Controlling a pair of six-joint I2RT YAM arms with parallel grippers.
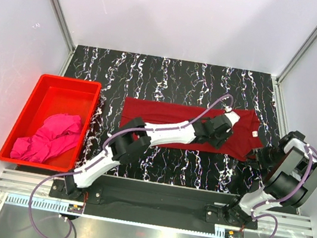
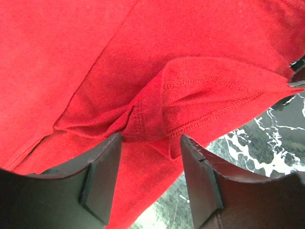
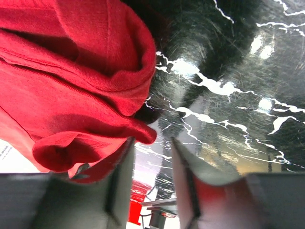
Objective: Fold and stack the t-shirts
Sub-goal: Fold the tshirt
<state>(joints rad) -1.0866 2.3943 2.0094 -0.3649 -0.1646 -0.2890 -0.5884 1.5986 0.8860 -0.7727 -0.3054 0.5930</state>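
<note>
**Crimson t-shirt (image 1: 159,114) lies lengthwise from 9 to 3 o'clock, with both end effectors at its 3 o'clock end.**
The pink t-shirt (image 1: 50,138) sits bunched in the red bin (image 1: 67,83) at 9 o'clock, and the crimson one is spread across the mid-tabletop (image 1: 171,76). The left end effector (image 2: 150,138) hangs over its right part, jaws apart and empty, with a puckered seam just ahead. The right end effector (image 3: 151,143) is nearer the 3 o'clock edge. It is likewise parted and holds nothing, with bunched cloth beside one finger.

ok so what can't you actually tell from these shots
Top view: tips of the left pincer, hidden by its own wrist.
Top view: middle of the crimson shirt, under the left arm.
Top view: the right pincer, hidden by the folded right arm.
Top view: the pink shirt, crumpled in the bin; sleeves lost in folds.
Neck label: too small to read.
</note>
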